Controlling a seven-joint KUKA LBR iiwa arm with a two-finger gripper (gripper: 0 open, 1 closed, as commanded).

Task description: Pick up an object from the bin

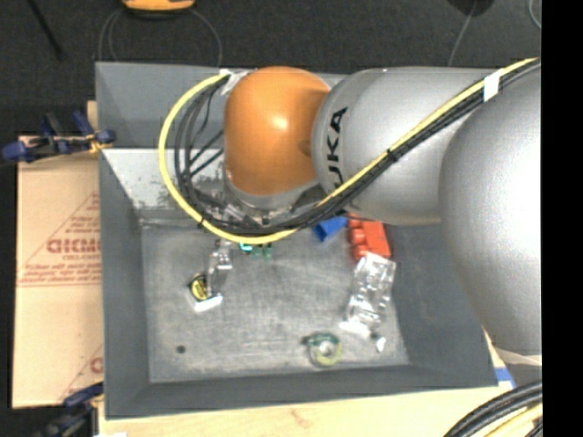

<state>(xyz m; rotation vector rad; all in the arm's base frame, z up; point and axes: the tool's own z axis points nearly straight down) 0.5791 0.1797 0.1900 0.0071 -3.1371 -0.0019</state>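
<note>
1. gripper (pixel 219 264) hanging over 1 small white/yellow/black item (pixel 205 292), lying left-centre in bin (pixel 123 271); whether open or closed, can't tell.
2. lying to the rt: 1 blue block (pixel 330 229), 1 orange block (pixel 369 237), 1 clear plastic pack (pixel 369 294), 1 greenish ring (pixel 322 349).

My arm (pixel 410 153) stretches in from the right, orange wrist cover (pixel 273 130) uppermost, my gripper (pixel 217 268) hanging low beneath it.

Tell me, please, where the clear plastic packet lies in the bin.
The clear plastic packet lies on the right of the bin in the camera view, just below the orange block.
</note>
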